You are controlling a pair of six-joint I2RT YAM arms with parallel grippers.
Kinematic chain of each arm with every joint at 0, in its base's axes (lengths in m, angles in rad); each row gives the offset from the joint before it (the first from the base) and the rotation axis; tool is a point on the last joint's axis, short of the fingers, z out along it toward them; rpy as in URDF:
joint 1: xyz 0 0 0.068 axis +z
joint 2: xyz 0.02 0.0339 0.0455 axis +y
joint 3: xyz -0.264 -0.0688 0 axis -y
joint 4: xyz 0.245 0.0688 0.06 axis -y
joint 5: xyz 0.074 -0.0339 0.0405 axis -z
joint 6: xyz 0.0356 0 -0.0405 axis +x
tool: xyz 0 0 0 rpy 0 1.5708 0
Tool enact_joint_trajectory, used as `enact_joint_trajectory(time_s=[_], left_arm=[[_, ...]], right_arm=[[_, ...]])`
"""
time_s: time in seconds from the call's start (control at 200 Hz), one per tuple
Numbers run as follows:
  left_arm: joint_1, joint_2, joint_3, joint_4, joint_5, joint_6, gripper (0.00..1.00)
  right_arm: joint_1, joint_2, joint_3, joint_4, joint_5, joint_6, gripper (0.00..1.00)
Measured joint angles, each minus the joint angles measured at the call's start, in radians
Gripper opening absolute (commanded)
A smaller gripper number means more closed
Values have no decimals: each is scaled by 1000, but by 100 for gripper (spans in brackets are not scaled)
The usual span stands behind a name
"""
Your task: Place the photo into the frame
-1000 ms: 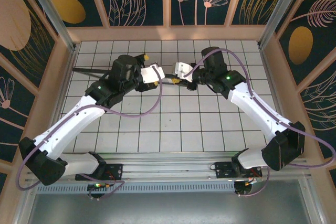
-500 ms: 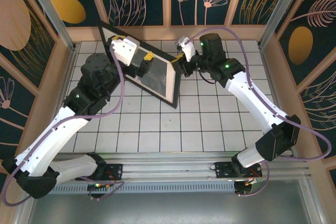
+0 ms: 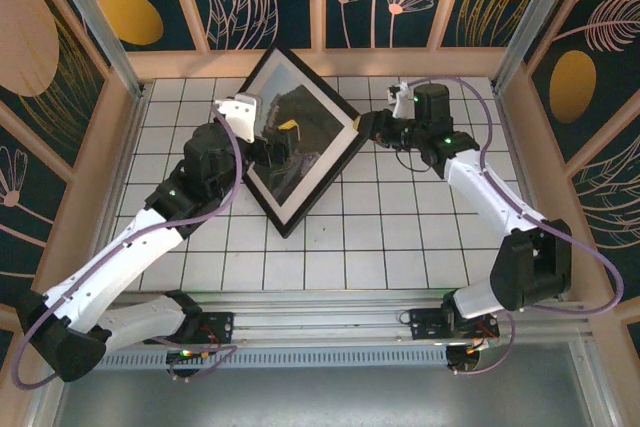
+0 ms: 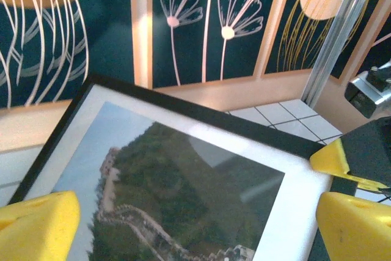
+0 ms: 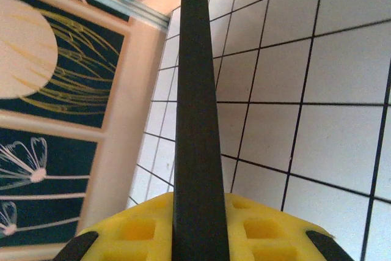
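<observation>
Black and thin, the one frame (image 3: 288, 229) is turned cornerwise to the tile grid of the tabletop (image 3: 400, 237), so from above it looks like a diamond. One corner points to the back wall, one to the arm bases, and one to the right. Its fourth corner is hidden under the left arm. The sides running from the right corner toward the near corner look like the longer ones, so the long axis seems to go from far right to near left, but the frame may be tilted and I cannot tell this for sure. It does not lie flat on the table but is lifted. The one photo (image 3: 300, 137) sits inside the frame with a white margin around it. Its pale sky is toward the far left and the dark hills are in the middle. There are two hands. The left hand (image 3: 278, 142) hovers over the left part of the photo with its fingers wide apart, holding nothing. Its own camera looks down on the photo (image 4: 183, 200) and the frame edge (image 4: 201, 113). The right hand (image 3: 368, 129) is clamped on the right corner of the frame. In its own camera the yellow pads of this hand (image 5: 198, 230) press on both sides of the moulding (image 5: 195, 120), seen edge-on over the white tiles (image 5: 317, 139).
</observation>
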Motion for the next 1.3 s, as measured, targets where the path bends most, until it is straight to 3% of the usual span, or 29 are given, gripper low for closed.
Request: enact_joint_trajectory(time_s=[0.46,0.821,1.301], left_arm=[[34,22,-244,114,-29,-236,98],[121,32,-342,190,-37,-321,99],[266,65,-517,288,-76,-445,99]], right_arm=[[-69,-80,-432,407,-8,388,1],[-76,-23,-625,700,-6,524,24],[-80,148,-753,796,30,528,43]])
